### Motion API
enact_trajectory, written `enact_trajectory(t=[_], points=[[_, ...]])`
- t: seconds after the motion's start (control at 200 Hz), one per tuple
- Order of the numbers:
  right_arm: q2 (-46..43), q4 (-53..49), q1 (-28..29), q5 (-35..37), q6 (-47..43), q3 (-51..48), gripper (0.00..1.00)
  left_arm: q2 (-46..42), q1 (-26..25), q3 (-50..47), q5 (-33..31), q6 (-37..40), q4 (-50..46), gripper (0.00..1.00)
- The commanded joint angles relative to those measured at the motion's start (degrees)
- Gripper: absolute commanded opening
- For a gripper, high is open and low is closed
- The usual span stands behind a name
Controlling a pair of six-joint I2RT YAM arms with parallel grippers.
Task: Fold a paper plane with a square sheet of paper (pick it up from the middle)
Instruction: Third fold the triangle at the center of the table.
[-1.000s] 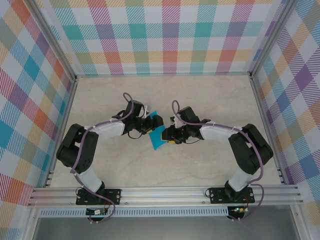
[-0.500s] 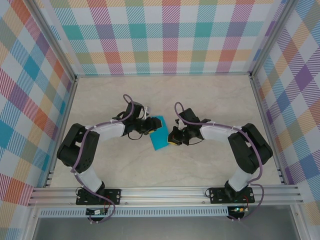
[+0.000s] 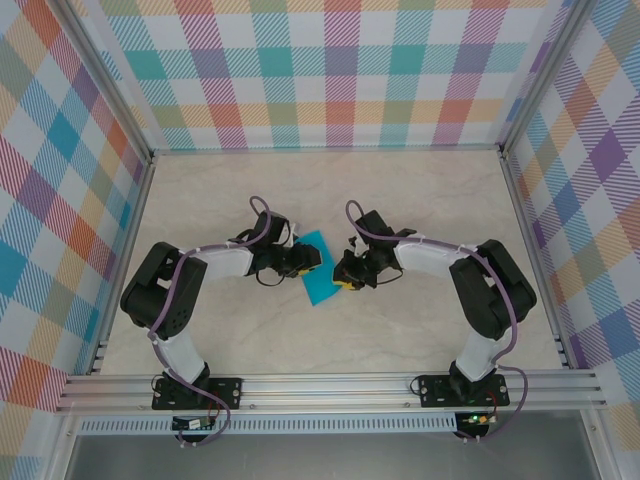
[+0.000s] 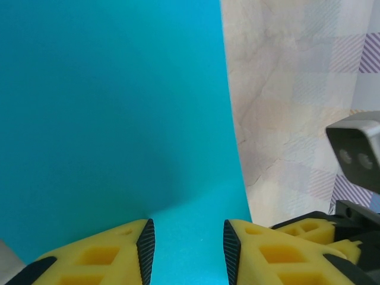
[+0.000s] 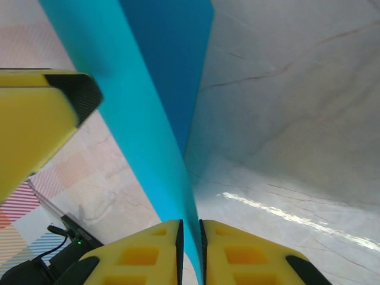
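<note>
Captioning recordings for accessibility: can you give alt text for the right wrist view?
Teal paper stands edge-on, between the right gripper's fingers at the bottom. A yellow finger with a black pad sits upper left, and the pale marbled table lies behind.

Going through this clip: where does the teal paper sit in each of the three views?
Top external: the teal paper is a small tilted shape near the centre of the picture.
Left wrist: the teal paper covers the left and middle of the picture.
Right wrist: the teal paper is a slanted band from the top edge down to bottom centre.
Shared landmark: the pale marbled tabletop, beside the paper in all three.
</note>
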Motion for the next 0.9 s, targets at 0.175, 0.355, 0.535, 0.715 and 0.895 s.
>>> enact_trajectory(t=[0.175,0.355,0.535,0.715,0.895], points=[[-0.9,0.1,-0.4,-1.3,3.3,-1.1,0.21,1.5,-0.2,-1.4,-1.0,0.9,0.8,0.35],[-1.0,-0.4,-0.4,-1.1,4.9,-1.6,0.12,2.6,-0.2,-1.2,-1.0,1.0,0.9,0.34],[0.6,-0.6,-0.3,-1.1,6.5,0.4,0.08,3.5,-0.2,-1.1,-1.4,1.3,0.5,0.34],[4.4,-1.3,0.6,0.3,8.8,4.9,0.07,0.7,-0.1,0.2,-2.3,0.4,-0.7,0.31],[7.5,-2.3,2.0,1.8,10.3,8.4,0.07,-5.5,-0.1,3.9,-10.9,3.5,-9.9,0.33]])
